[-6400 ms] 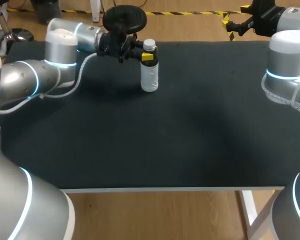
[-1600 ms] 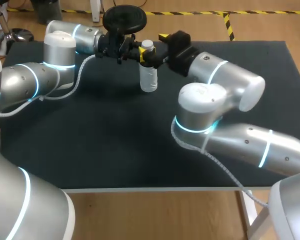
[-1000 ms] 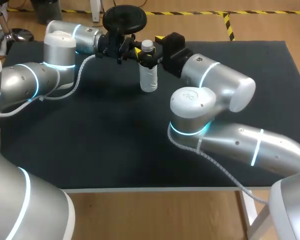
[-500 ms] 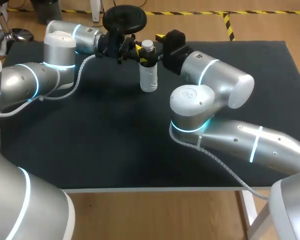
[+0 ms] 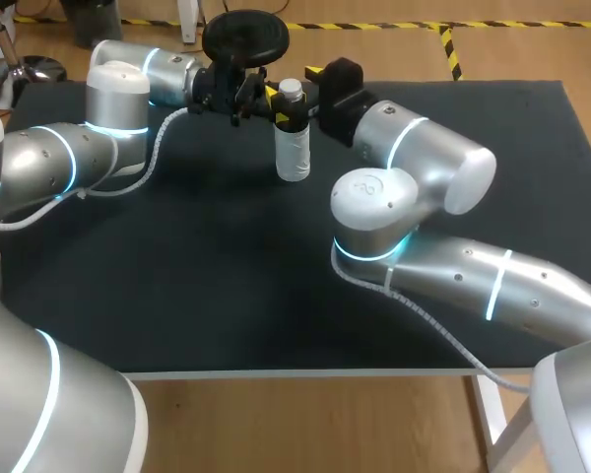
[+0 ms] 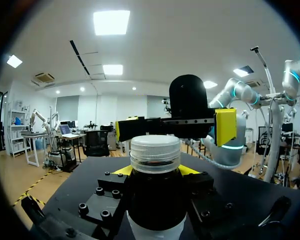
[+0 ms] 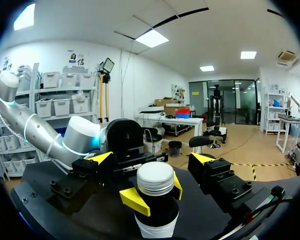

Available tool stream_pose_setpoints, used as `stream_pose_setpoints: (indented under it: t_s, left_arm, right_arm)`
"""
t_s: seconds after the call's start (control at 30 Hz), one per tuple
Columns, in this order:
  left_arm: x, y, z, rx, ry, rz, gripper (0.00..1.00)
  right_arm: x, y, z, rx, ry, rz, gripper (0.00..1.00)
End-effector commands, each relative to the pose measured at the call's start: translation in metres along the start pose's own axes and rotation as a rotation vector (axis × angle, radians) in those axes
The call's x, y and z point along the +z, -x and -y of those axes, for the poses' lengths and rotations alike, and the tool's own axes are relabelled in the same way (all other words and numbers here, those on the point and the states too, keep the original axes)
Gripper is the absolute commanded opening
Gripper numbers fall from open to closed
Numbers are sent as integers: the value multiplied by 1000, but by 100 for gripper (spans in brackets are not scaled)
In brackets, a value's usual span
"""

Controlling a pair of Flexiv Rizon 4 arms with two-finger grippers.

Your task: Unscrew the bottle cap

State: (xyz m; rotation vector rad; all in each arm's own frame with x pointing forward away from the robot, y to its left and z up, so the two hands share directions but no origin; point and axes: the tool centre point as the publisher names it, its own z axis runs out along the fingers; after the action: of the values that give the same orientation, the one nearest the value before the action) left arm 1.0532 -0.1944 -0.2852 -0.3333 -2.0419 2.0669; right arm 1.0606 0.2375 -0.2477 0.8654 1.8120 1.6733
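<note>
My left arm (image 5: 54, 158) lies along the far edge of the black worktop (image 5: 227, 276), with my left claw (image 6: 155, 171) clamped from both sides on the white plastic bottle (image 5: 294, 153). My right arm (image 5: 424, 168) bends in opposite. My right claw (image 7: 151, 158) is spread wide, its fingers touching nothing.

No legible text, number or sign on bottle (image 5: 294, 153), cap (image 5: 292, 90), table (image 5: 227, 276).

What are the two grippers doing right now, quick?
Left gripper: closed on the bottle, just below the cap.
Right gripper: open, jaws either side of the cap, not touching it.
</note>
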Motion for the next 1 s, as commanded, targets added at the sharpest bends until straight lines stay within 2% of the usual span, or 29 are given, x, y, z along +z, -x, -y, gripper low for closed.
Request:
stream_pose_setpoints:
  t_s: [0.03,0.63,0.73,0.8,0.87,0.9,0.97,1.0]
  left_arm:
    - [-1,3,-2,0,-1,-6,0]
    - [-1,3,-2,0,-1,-6,0]
    - [-1,3,-2,0,-1,-6,0]
    - [-1,3,-2,0,-1,-6,0]
    - [-1,3,-2,0,-1,-6,0]
    - [-1,3,-2,0,-1,-6,0]
    - [-1,3,-2,0,-1,-6,0]
    - [-1,3,-2,0,-1,-6,0]
  right_arm:
    - [2,1,3,1,10,-1,100]
    - [8,6,9,6,8,-6,99]
    - [8,8,9,6,8,-3,87]
    - [8,8,9,5,7,-3,74]
    - [8,8,9,4,8,-4,72]
    - [8,9,9,4,9,-4,67]
    - [8,9,9,3,10,-4,45]
    - [9,9,9,2,10,-4,42]
